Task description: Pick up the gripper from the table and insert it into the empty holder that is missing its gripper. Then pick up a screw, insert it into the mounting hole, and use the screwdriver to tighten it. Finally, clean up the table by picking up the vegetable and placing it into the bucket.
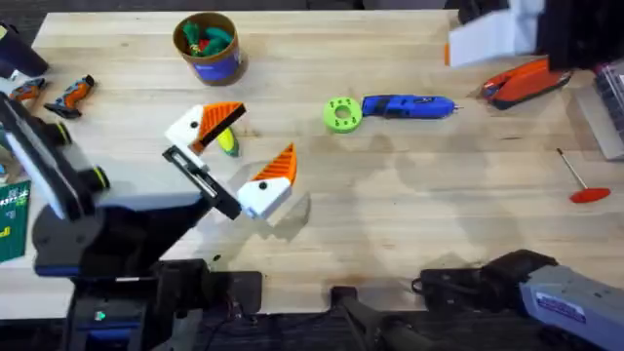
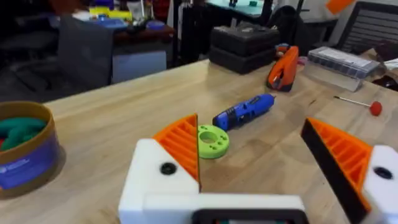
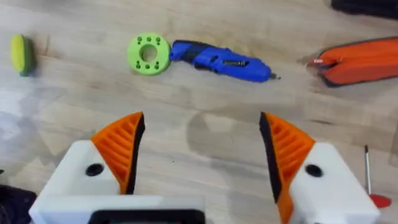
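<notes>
Pale wooden planks form the table (image 1: pixel 390 224) on which everything is laid out. Nearest the bases, at about seven o'clock in the overhead view, the left arm is seen reaching up toward the middle, and its left gripper (image 1: pixel 232 156) is held with its jaws spread wide, nothing between them; both white mounts carry orange ribbed pads. The vegetable (image 1: pixel 227 143), small and yellow-green, lies just beside the farther finger, though contact cannot be judged. At five o'clock the right arm's base is seen; through its wrist camera the right gripper (image 3: pixel 202 152) is shown with jaws wide apart and empty above bare wood.

Farther out, near the centre, the lime-green disc (image 1: pixel 342 114) is found touching the butt end of the screwdriver (image 1: pixel 409 106), whose bit points toward three o'clock. A thin rod with a red handle (image 1: pixel 582 183) lies at three o'clock. An orange tool (image 1: pixel 525 81) rests at two o'clock. Farthest, at eleven o'clock, the bucket (image 1: pixel 208 47) stands upright, with green and red items inside.
</notes>
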Robot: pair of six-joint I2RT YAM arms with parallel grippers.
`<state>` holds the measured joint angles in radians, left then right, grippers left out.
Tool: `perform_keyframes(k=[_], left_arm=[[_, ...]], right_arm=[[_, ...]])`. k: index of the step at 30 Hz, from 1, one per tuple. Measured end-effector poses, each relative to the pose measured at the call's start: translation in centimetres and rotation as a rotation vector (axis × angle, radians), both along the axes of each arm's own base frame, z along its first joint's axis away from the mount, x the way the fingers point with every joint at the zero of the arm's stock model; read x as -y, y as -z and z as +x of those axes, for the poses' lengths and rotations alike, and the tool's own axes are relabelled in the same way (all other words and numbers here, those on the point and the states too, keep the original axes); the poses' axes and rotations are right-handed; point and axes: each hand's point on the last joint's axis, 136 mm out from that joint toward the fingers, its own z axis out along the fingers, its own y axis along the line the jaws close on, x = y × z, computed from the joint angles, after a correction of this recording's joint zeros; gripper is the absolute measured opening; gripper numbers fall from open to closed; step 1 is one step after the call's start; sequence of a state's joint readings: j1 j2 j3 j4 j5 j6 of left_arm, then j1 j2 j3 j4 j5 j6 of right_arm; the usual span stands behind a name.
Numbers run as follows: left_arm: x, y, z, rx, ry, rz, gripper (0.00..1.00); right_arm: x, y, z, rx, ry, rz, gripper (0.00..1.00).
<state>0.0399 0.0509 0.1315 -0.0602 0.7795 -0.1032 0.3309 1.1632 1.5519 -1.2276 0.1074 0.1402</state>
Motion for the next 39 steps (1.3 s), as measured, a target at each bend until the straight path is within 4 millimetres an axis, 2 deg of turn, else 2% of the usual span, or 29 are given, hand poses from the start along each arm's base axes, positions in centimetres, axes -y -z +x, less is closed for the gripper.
perform_keyframes(k=[4,7,11,17,20,27,36,39], left_arm=[[-0.2,-0.3,0.8,-0.074,-0.016,0.008,0.986],[-0.4,-1.4,1.7,-0.094,-0.022,0.033,0.986],[-1.2,-2.2,3.3,-0.204,-0.074,0.072,0.986],[-3.3,-2.4,5.3,-0.435,-0.201,0.133,0.986],[-4.6,-2.9,6.0,-0.516,-0.272,0.169,0.986],[-6.6,-4.7,7.5,-0.529,-0.39,0.216,0.986],[-7.7,-3.7,7.2,-0.574,-0.454,0.236,0.985],[-8.4,-2.8,6.7,-0.642,-0.495,0.245,0.985]], right_arm=[[0.7,2.1,-2.1,-0.018,0.026,0.014,0.991],[1.2,4.5,-3.6,-0.042,0.048,0.023,0.992],[1.8,6.8,-5.4,-0.043,0.082,0.049,0.992],[2.5,8.8,-7.4,-0.039,0.116,0.078,0.992],[2.6,9.7,-7.7,-0.057,0.123,0.075,0.992],[2.7,10.1,-7.8,-0.07,0.124,0.07,0.992],[2.6,10.1,-7.7,-0.065,0.126,0.073,0.993],[2.6,10.1,-7.7,-0.065,0.126,0.074,0.992]])
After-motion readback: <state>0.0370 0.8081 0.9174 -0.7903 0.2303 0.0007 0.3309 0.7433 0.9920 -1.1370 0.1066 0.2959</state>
